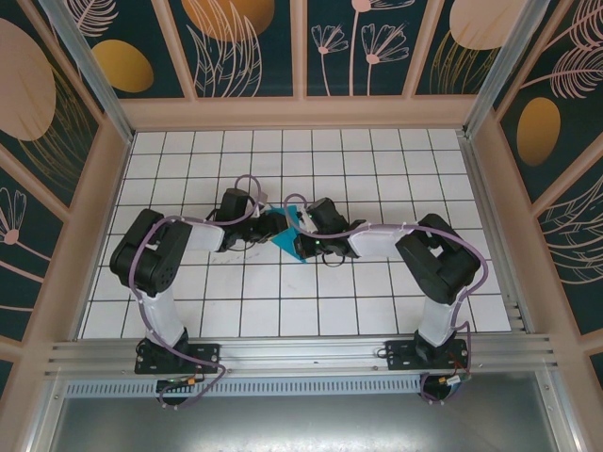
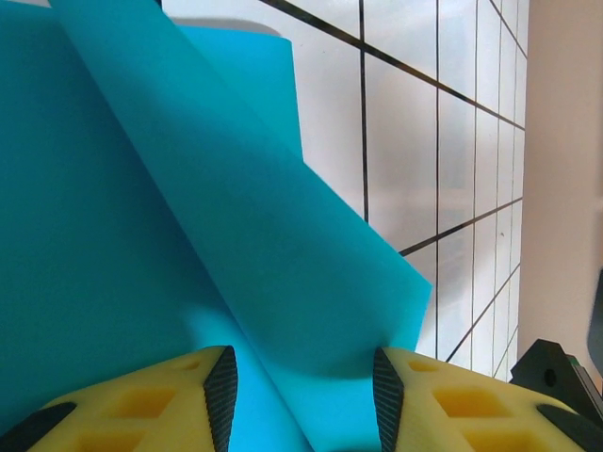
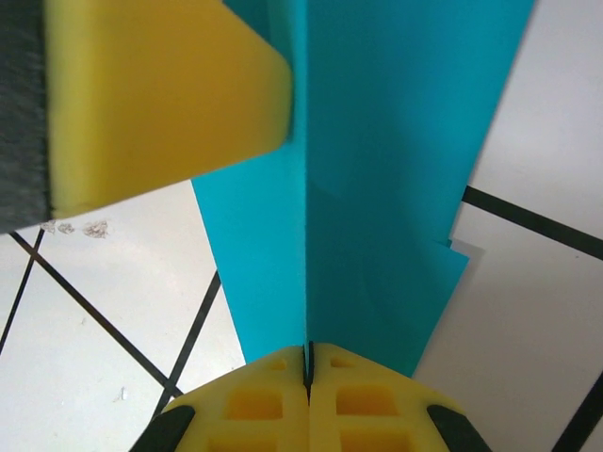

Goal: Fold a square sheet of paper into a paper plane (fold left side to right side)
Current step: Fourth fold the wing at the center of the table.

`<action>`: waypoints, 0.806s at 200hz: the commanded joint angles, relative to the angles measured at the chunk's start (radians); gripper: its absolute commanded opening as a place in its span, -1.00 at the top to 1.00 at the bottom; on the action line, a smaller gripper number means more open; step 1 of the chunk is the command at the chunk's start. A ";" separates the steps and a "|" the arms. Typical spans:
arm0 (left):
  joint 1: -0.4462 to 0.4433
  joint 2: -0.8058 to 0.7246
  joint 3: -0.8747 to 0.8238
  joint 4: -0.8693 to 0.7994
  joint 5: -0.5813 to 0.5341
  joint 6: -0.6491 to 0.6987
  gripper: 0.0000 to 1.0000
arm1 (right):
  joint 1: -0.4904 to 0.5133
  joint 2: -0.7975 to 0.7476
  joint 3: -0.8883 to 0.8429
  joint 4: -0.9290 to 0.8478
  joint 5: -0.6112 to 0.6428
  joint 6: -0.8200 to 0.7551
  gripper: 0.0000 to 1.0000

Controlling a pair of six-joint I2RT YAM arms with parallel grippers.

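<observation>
The jaws of the right gripper [image 3: 308, 353] are pinching shut on the crease of the folded cyan paper [image 3: 386, 169]. The left gripper [image 2: 303, 381] is standing half apart around a raised flap. Both arms are bending inward to it at mid counter [image 1: 283, 306].

The paper [image 1: 285, 229] is plain cyan-teal, unmarked. The tabletop [image 1: 283, 311] is white, ruled in a thin black grid. The left pincer [image 2: 306, 377] and right pincer [image 3: 308, 353] are yellow with black trim. The arms [image 1: 151, 254] are black and white, with purple cables [image 1: 377, 227]. The walls [image 1: 245, 47] are dark teal with peach and orange leaves and flowers.
</observation>
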 commanded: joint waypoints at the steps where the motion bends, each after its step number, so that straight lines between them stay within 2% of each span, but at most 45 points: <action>1: -0.008 0.027 0.026 0.012 -0.001 -0.007 0.08 | -0.015 0.004 -0.019 0.034 -0.046 0.022 0.94; 92: -0.011 0.080 0.057 -0.075 -0.062 0.032 0.07 | -0.050 0.038 -0.044 0.088 -0.153 0.054 0.93; 161: -0.014 0.097 0.071 -0.120 -0.085 0.058 0.13 | -0.052 0.038 -0.045 0.084 -0.152 0.056 0.86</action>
